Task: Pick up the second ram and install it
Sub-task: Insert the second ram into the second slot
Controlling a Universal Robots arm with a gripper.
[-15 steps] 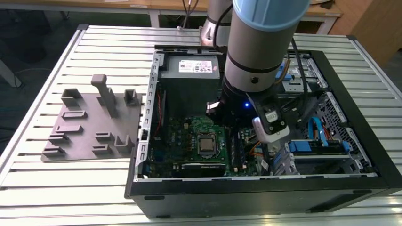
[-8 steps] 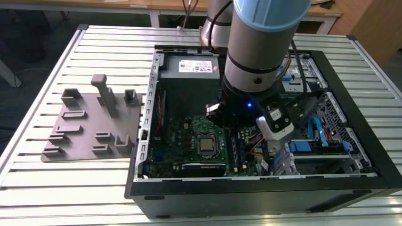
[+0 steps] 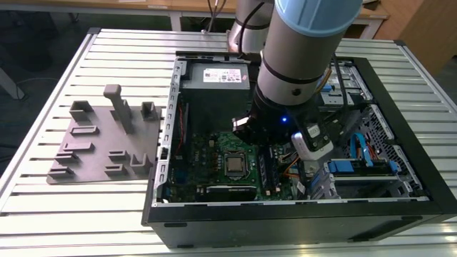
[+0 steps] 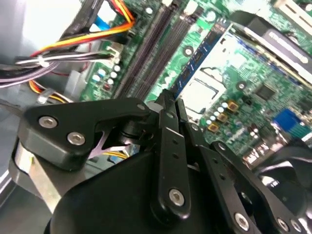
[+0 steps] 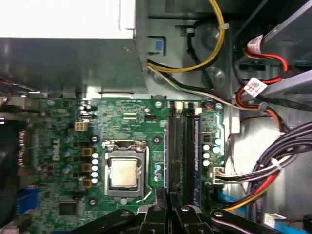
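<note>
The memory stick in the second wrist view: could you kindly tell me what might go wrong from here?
The thin dark blue memory stick, pinched in the black hand, hangs over the long black slots; slightly misaligned, it could jam or bend. The coloured cable bundle nearby might snag the wrist.

We see the black metal gripper (image 4: 169, 105) with its fingers pressed together on the thin blue-green memory stick (image 4: 197, 56), which stands on edge above the green motherboard (image 4: 234, 97), beside long black slots (image 4: 146, 53) and bundled coloured cables (image 4: 73, 48).
</note>
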